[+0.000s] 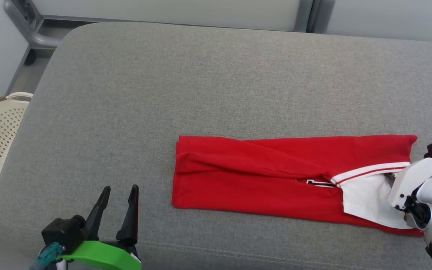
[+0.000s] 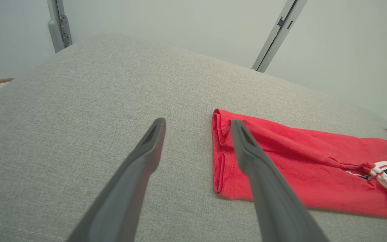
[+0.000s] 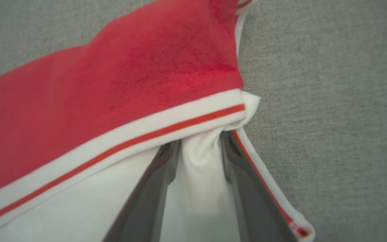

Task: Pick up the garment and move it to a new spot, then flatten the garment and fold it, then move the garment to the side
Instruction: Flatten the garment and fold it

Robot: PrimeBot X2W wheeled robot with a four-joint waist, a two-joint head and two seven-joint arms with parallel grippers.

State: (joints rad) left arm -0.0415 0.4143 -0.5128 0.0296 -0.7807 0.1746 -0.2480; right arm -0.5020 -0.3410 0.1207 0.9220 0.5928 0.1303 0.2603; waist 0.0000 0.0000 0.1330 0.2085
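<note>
While the garment (image 1: 261, 176) lies half-folded, right gripper (image 3: 200, 143) pinches its white end — left gripper (image 1: 120, 189) spread near it — final fold, side-move pending.

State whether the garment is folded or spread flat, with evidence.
Folded: the garment lies as a narrow strip, one layer overlapping another along a lengthwise crease, its left end doubled over.

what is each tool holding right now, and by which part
Left tool open, holding nothing. Right tool straddles white fabric of the garment beside its striped trim; whether gripped cannot be told.
</note>
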